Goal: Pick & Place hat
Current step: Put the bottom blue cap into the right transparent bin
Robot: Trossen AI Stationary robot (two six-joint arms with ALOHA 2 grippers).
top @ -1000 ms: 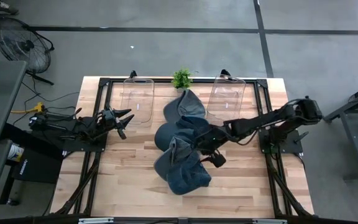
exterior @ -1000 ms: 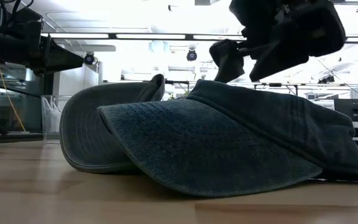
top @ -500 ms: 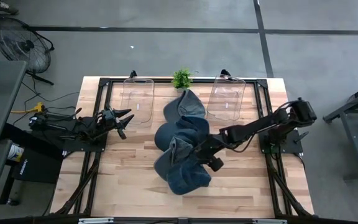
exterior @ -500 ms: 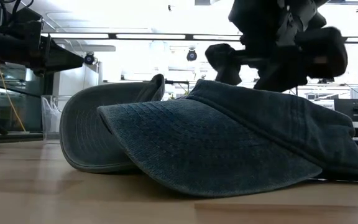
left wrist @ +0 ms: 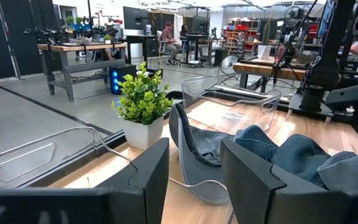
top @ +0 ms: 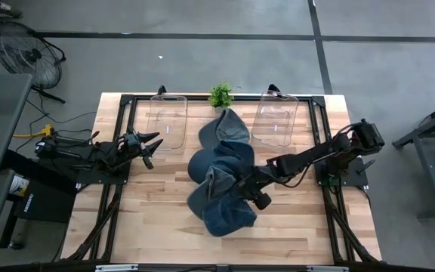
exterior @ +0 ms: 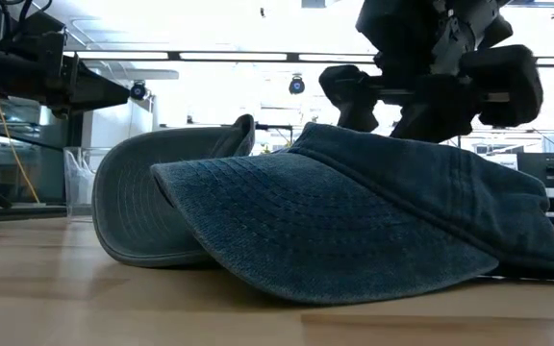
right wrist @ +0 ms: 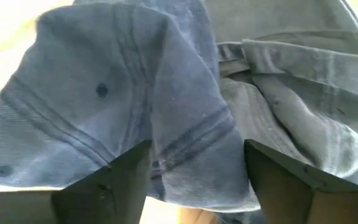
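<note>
Several blue denim caps lie piled mid-table. The nearest cap [top: 225, 211] rests on its brim and crown, brim toward the low camera [exterior: 354, 221]. Another cap [top: 210, 162] lies behind it, and a third [top: 225, 128] lies farther back, seen in the left wrist view [left wrist: 197, 143]. My right gripper [top: 254, 195] is open right over the nearest cap's crown [right wrist: 135, 93], its fingers on either side of a raised fold [right wrist: 197, 180]. My left gripper [top: 151, 147] waits open at the table's left side [left wrist: 194, 180]. My right gripper comes at the nearest cap's crown from above, slanting from the table's right. Its open fingers [exterior: 354, 101] straddle a raised fold of the crown [right wrist: 179, 124]. The fingertips reach down to the cloth [exterior: 402, 144], but I cannot tell whether they touch it. The cap lies on the table.
Two clear plastic bins [top: 165, 117] [top: 276, 117] stand at the table's far edge, a small potted plant [top: 220, 94] between them. Bare wood shows to the left and near side of the pile. Black frame rails run along the table's sides.
My right gripper has come down a little toward the nearest cap's crown, tipping as it went. The caps have kept still.
</note>
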